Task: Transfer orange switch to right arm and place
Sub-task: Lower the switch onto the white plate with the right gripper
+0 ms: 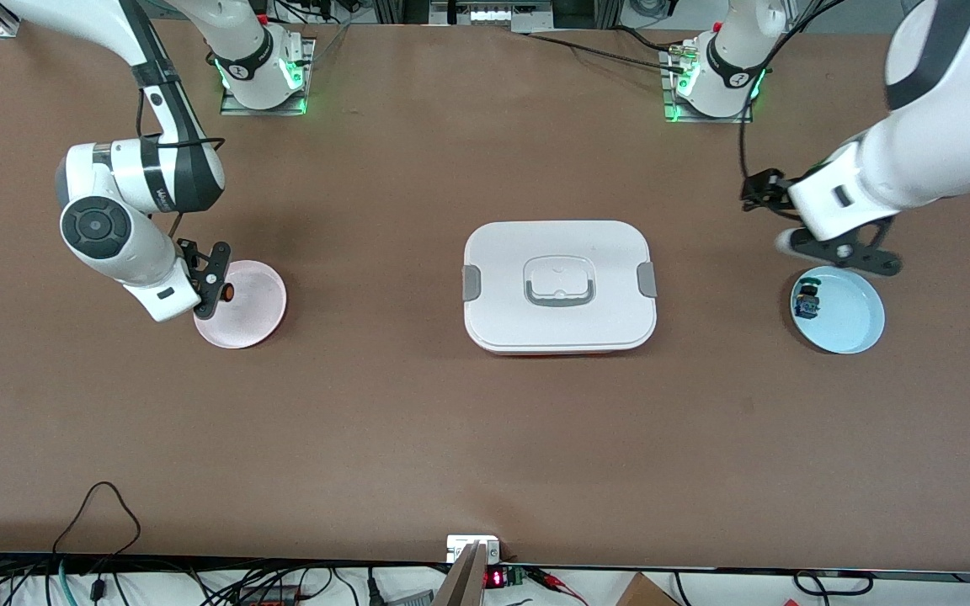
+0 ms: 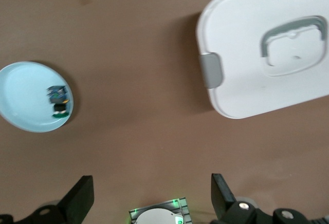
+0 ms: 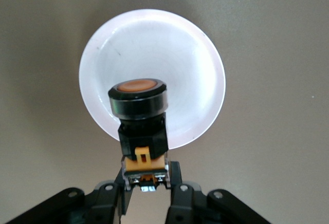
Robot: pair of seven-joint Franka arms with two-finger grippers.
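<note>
Right gripper (image 3: 149,190) jaws are gripping the orange switch (image 3: 139,121) by its base, over the pink plate (image 1: 253,316). Left gripper (image 2: 151,198) is moving, jaws released, near the blue plate (image 1: 851,324). Risk: the narrow hold is letting the switch tilt, so on release it may roll off the plate.

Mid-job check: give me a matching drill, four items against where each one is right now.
Items:
1. orange switch
2. black switch with a blue-green top
3. white lidded box
4. left gripper

Places or states:
A. lying in the light blue plate
B. open, holding nothing, up by the light blue plate
C. clamped in the right gripper over the pink plate
D. closed, mid-table between the two plates

Pairs: 1-C, 2-A, 3-D, 4-B
</note>
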